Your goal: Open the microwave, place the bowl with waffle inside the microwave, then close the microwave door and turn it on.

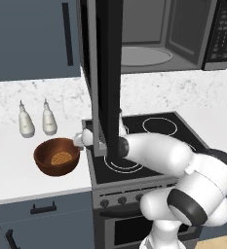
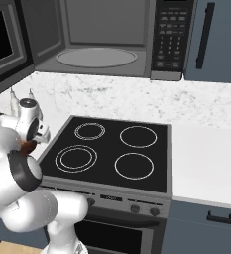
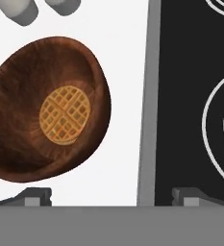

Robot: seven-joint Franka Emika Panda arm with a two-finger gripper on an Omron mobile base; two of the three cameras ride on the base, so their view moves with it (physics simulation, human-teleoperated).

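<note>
Left base view: microwave (image 1: 183, 34) is up on the far wall w/ its microwave door (image 1: 106, 73) swung fully out toward the near side, edge-on, cavity and turntable exposed. The bowl (image 1: 57, 156) sits on the white counter (image 1: 17, 180) just left of the stove (image 1: 149, 143), the waffle (image 1: 61, 158) lying flat inside it; two pale bottles (image 1: 35, 120) stand a bit farther back. The gripper (image 1: 79, 140) hangs just beside the bowl's right rim, partly hidden behind the door. Right base view: microwave interior open above the stove, button panel (image 2: 169, 34) at its right; the arm's wrist is low at the left edge, a sliver of bowl brown under it. Hand view: fingertips (image 3: 36, 196) spread wide w/ nothing between them; bowl lies to the left, its lower rim roughly above the left tip, stove edge strip between the tips. Risks, as I judge it: hand is offset from the bowl, so a straight drop could straddle the rim badly or land a tip on the cooktop, tipping the bowl and spilling the waffle; lifting later, the arm or bowl could clip the hanging door. Surface: white speckled counter, flat, black glass cooktop flush beside it. Room: blue-grey cabinets, marble-look backsplash.
</note>
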